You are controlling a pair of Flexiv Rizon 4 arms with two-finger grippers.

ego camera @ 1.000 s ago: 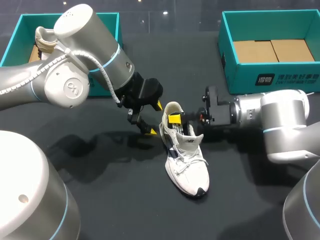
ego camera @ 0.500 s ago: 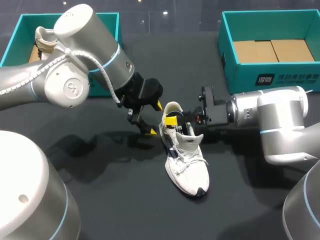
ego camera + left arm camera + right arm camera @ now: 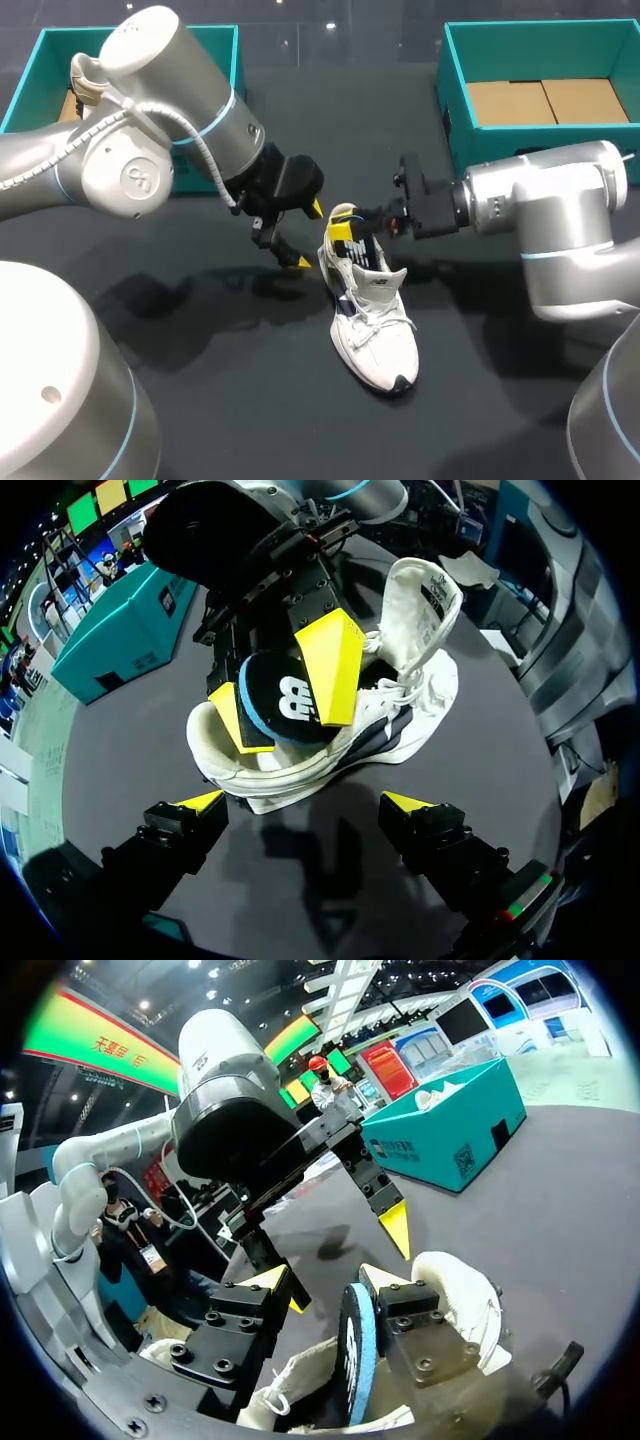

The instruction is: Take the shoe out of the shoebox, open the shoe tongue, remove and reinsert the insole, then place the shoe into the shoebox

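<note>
A white shoe [image 3: 372,320] lies on the black table, heel toward the boxes. A black insole with a blue edge [image 3: 355,1360] stands on edge in its heel opening [image 3: 300,770]. My right gripper [image 3: 350,236] sits over that opening with the insole [image 3: 285,695] between its fingers. In the right wrist view one finger rests against the insole and a gap shows on the other side [image 3: 325,1285]. My left gripper [image 3: 307,235] hangs open just left of the heel, its yellow tips [image 3: 305,802] both on that side of the heel without touching it.
A teal shoebox [image 3: 480,150] with a cardboard liner stands at the back right. Behind my left arm, at the back left, is a second teal box [image 3: 40,60]. Bare black table lies in front of the shoe's toe.
My right gripper's fingers have spread apart from a tight pinch, and the gripper has drawn back and up a little from the heel. The left arm has stayed put.
</note>
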